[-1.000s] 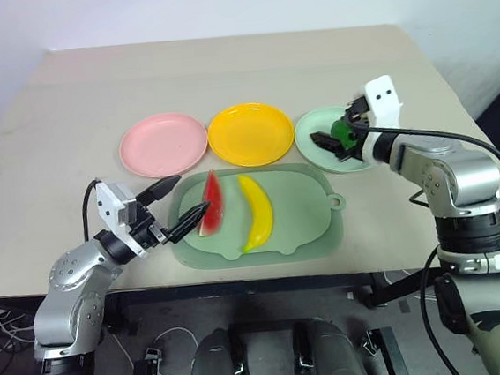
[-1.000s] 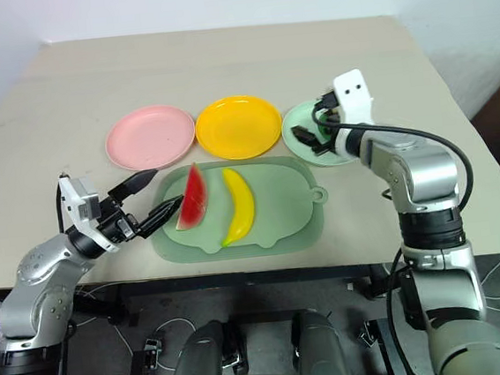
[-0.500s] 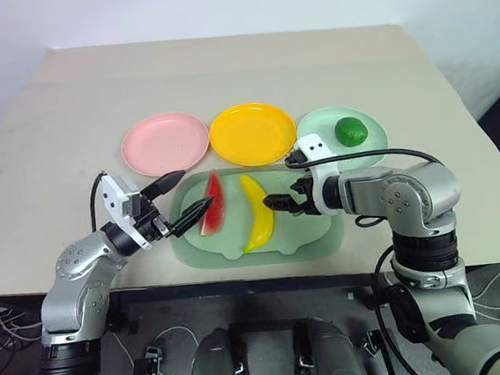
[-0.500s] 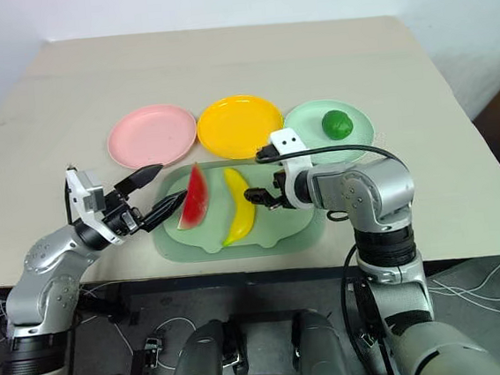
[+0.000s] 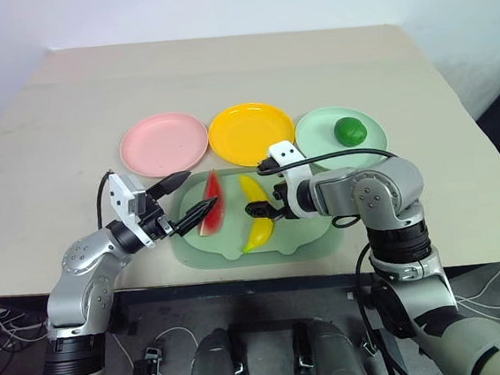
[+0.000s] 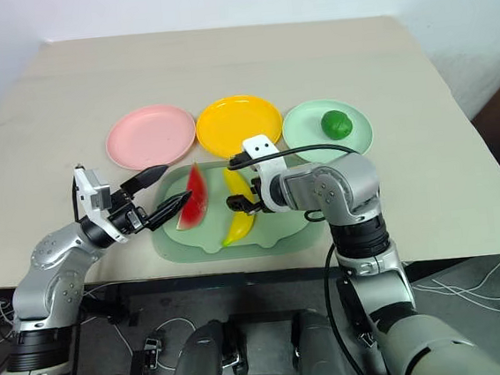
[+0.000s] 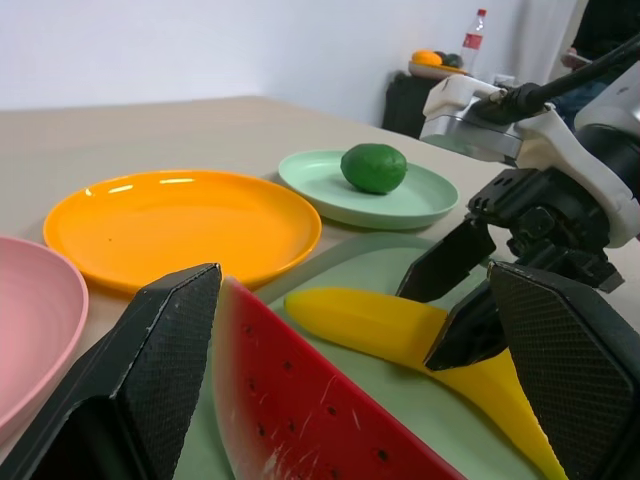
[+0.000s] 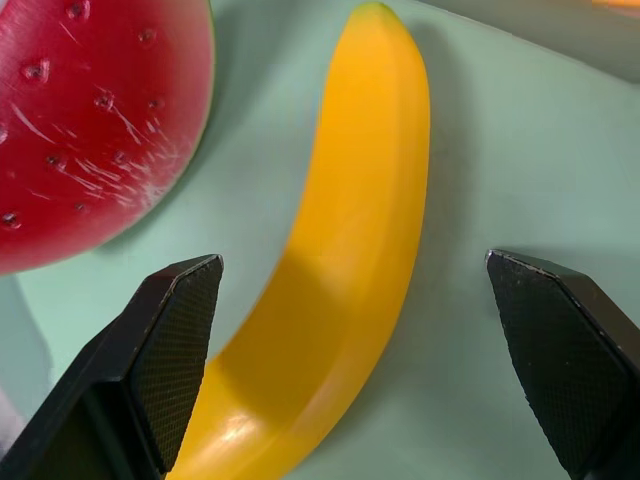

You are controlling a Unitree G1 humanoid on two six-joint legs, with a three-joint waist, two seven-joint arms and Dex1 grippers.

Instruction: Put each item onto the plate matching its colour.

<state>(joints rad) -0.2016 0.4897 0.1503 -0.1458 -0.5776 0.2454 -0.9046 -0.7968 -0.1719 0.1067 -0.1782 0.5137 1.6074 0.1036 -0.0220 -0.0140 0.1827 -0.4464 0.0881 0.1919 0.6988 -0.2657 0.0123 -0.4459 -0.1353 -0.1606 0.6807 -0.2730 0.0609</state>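
I have the right gripper [image 5: 264, 209] wide open and empty over the banana [image 5: 257, 210], left gripper [image 5: 190, 198] likewise at the watermelon [image 5: 211, 204]; next, close.

Right hand [image 5: 261, 208] hides part of the banana [image 5: 259, 230], seemingly its middle.

Head views overlook table [image 5: 49, 127]; wrist views close on tray [image 8: 500, 150]

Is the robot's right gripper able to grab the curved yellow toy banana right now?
Probably yes. The right gripper is open just above the curved yellow toy banana, its fingers either side, with nothing gripped yet.
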